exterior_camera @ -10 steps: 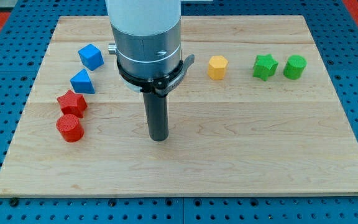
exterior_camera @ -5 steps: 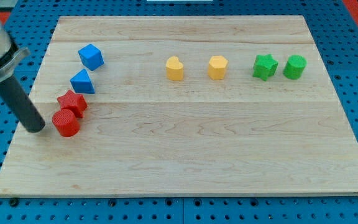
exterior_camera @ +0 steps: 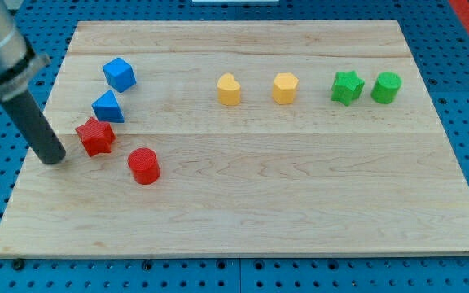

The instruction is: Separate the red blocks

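Note:
A red star block (exterior_camera: 95, 136) lies at the view's left of the wooden board. A red cylinder block (exterior_camera: 143, 165) stands apart from it, lower and to its right, with a clear gap between them. My tip (exterior_camera: 54, 158) rests on the board just left of the red star, close to it but not touching as far as I can see.
A blue triangular block (exterior_camera: 108, 107) touches the red star's upper right. A blue cube (exterior_camera: 119, 74) sits above it. Two yellow blocks (exterior_camera: 229, 89) (exterior_camera: 284, 88) and two green blocks (exterior_camera: 347, 87) (exterior_camera: 385, 87) line the upper right. The board's left edge (exterior_camera: 24, 155) is close to my tip.
The arm swung from the board's middle to its left side. The red cylinder moved right and down, away from the red star. My tip shifted slightly up and right.

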